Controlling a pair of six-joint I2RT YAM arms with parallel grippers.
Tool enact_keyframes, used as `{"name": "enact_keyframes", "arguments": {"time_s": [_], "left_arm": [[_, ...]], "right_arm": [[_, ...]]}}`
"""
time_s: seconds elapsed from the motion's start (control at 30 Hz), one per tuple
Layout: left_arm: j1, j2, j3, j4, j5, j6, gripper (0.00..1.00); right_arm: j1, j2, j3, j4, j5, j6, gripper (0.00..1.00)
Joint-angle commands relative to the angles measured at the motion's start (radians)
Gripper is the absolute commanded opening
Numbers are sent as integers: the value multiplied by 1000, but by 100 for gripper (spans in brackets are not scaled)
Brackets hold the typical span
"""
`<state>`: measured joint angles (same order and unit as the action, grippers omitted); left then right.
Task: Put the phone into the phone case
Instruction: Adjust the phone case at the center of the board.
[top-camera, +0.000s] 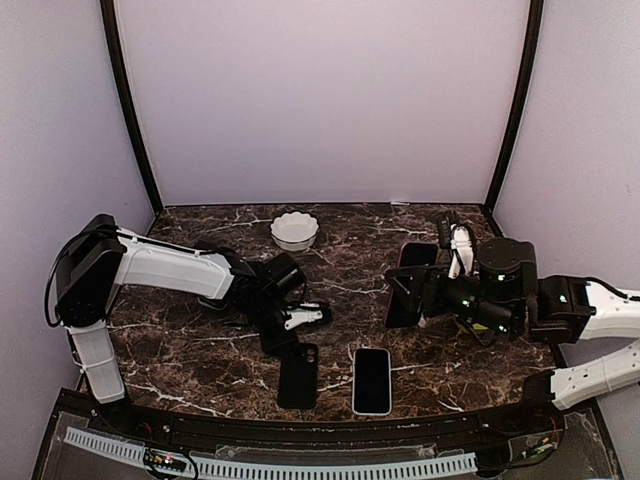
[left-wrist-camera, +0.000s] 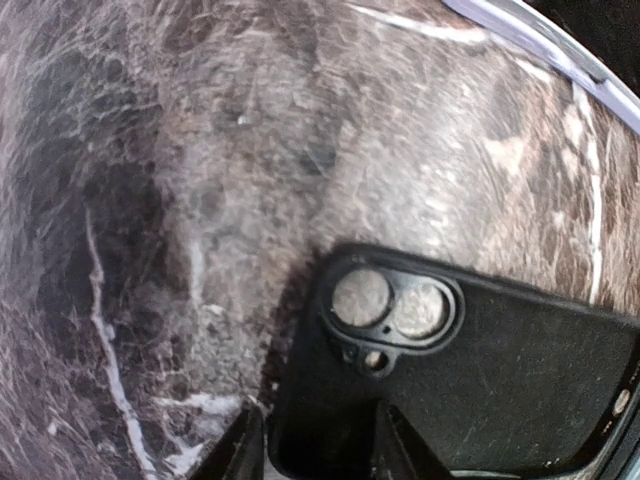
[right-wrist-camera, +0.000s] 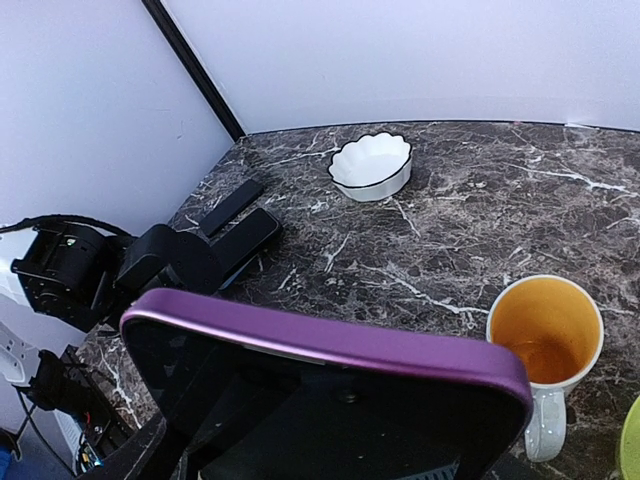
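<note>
The black phone case (top-camera: 298, 378) lies flat near the table's front edge, its camera cut-out (left-wrist-camera: 392, 305) showing marble through the holes. My left gripper (top-camera: 292, 335) is down at the case's far end. Its fingers (left-wrist-camera: 240, 450) stand partly open astride the end wall, one outside the case (left-wrist-camera: 500, 380) and one inside, with a gap still showing. My right gripper (top-camera: 432, 292) hovers at the right, shut on a purple-edged phone (top-camera: 405, 295). It holds the phone tilted on edge above the table. The phone (right-wrist-camera: 330, 345) fills the lower right wrist view and hides the fingertips.
A second phone with a pale rim (top-camera: 371, 380) lies face up just right of the case. A white scalloped bowl (top-camera: 294, 230) sits at the back centre. A white mug with an orange inside (right-wrist-camera: 545, 330) stands beside the right arm.
</note>
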<state>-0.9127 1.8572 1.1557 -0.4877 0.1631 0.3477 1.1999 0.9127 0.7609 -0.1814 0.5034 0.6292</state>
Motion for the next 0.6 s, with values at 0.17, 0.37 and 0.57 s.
{"name": "enact_keyframes", "arguments": {"time_s": [0.17,0.37,0.57], "left_arm": [[-1,-11,-9,-14,-61,-26,0],[-1,-57,-34,17,-224,-109,0],[-2,9,26,-50,-470,-122,0]], "right_arm": [[-6,-7,-6,104,-54,-33,0],[-6,95,72,84,-93,-75,0],[-4,205,146,109,-170,-110,0]]}}
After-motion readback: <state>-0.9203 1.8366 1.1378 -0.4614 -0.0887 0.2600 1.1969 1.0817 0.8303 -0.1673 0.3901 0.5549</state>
